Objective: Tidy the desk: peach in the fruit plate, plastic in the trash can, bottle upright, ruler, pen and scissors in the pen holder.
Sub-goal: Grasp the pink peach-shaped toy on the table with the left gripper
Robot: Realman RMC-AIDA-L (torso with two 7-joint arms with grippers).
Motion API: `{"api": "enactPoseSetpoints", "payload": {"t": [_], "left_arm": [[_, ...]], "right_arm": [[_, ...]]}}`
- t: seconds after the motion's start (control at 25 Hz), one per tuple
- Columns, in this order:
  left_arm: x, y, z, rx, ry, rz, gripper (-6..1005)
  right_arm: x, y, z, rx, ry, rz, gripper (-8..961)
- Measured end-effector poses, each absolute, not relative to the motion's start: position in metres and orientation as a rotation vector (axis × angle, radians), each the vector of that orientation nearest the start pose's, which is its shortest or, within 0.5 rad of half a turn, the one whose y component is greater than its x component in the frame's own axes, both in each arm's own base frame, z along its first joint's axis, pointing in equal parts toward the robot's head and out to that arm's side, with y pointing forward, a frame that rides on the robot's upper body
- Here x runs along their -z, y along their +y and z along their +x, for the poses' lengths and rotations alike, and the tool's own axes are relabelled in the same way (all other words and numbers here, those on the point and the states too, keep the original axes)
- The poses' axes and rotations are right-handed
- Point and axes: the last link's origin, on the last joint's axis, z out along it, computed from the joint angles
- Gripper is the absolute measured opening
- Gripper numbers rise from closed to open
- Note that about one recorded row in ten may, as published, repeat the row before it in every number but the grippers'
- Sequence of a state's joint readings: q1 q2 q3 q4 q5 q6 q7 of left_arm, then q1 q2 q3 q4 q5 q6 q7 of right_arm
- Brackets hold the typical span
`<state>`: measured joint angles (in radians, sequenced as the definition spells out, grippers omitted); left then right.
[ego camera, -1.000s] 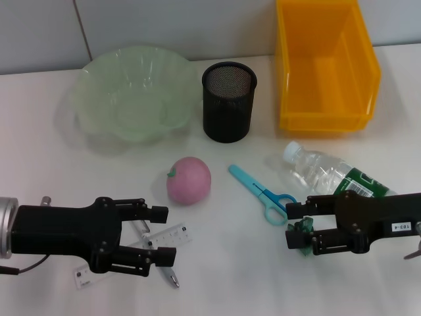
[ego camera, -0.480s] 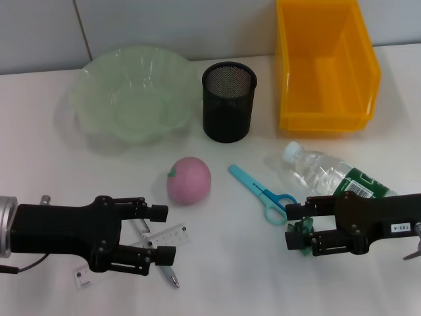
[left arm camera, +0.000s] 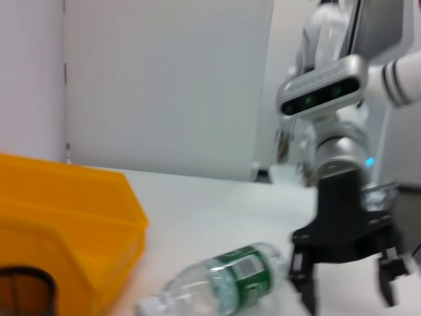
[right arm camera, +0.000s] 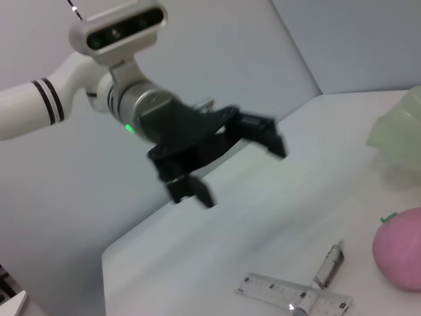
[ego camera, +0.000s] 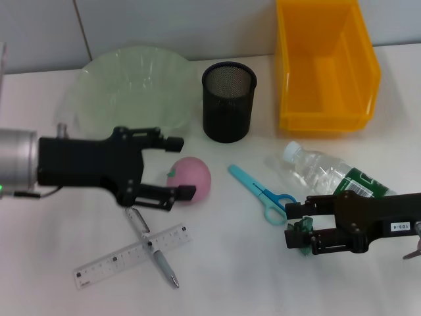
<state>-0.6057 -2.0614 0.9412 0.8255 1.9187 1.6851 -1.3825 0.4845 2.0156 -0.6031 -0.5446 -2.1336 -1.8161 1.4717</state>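
right arm (ego camera: 388,227) label reads "103-4"

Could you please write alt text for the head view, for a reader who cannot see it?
The open left gripper hovers beside a pink peach on a white desk, while the open right gripper waits near a lying bottle. A ruler crossed by a pen and blue scissors lie loose; a green plate, black pen holder and yellow bin stand behind.
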Motion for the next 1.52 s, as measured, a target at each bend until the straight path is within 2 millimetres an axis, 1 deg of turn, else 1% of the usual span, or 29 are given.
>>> {"api": "enactPoseSetpoints", "payload": {"t": [0.08,0.16,0.28,0.32,0.36,0.4,0.52,0.56,0.6,0.64,0.68,0.76,0.84,1.0,1.08,1.52], "left_arm": [[0.001,0.351,-0.181,0.573,-0.058,-3.011,838],[0.003,0.361,-0.171,0.496,-0.002,-3.013,837],[0.01,0.377,-0.157,0.31,0.063,-3.025,835],[0.015,0.383,-0.149,0.218,0.102,-3.037,834],[0.019,0.386,-0.145,0.159,0.128,-3.042,833],[0.019,0.386,-0.145,0.159,0.128,-3.042,833],[0.026,0.392,-0.138,0.04,0.196,-3.037,831],[0.026,0.392,-0.138,0.04,0.196,-3.037,830],[0.029,0.394,-0.136,0.001,0.217,-3.034,829],[0.036,0.395,-0.132,-0.073,0.232,-3.031,828],[0.04,0.396,-0.132,-0.122,0.234,-3.025,828],[0.041,0.397,-0.132,-0.137,0.237,-3.024,826],[0.051,0.397,-0.134,-0.247,0.239,-3.013,825],[0.057,0.397,-0.135,-0.292,0.233,-2.995,822],[0.06,0.397,-0.139,-0.314,0.214,-2.985,821],[0.07,0.399,-0.151,-0.366,0.175,-2.975,813]], "right_arm": [[-0.009,0.277,0.286,-0.807,0.941,-2.887,712],[-0.009,0.277,0.287,-0.807,0.945,-2.884,712],[-0.009,0.277,0.289,-0.799,0.956,-2.872,712],[-0.009,0.276,0.291,-0.794,0.966,-2.86,712],[-0.009,0.276,0.291,-0.793,0.97,-2.856,712],[-0.009,0.276,0.291,-0.793,0.97,-2.856,712],[-0.01,0.277,0.292,-0.795,0.979,-2.845,712],[-0.01,0.277,0.292,-0.796,0.982,-2.842,712],[-0.011,0.277,0.293,-0.796,0.984,-2.839,712],[-0.012,0.277,0.293,-0.799,0.987,-2.832,712],[-0.012,0.277,0.293,-0.799,0.987,-2.832,712],[-0.012,0.278,0.293,-0.802,0.988,-2.828,712],[-0.013,0.278,0.293,-0.803,0.988,-2.826,712],[-0.013,0.278,0.293,-0.802,0.986,-2.826,712],[-0.013,0.279,0.293,-0.801,0.982,-2.828,712],[-0.013,0.28,0.292,-0.795,0.977,-2.837,712]]}}
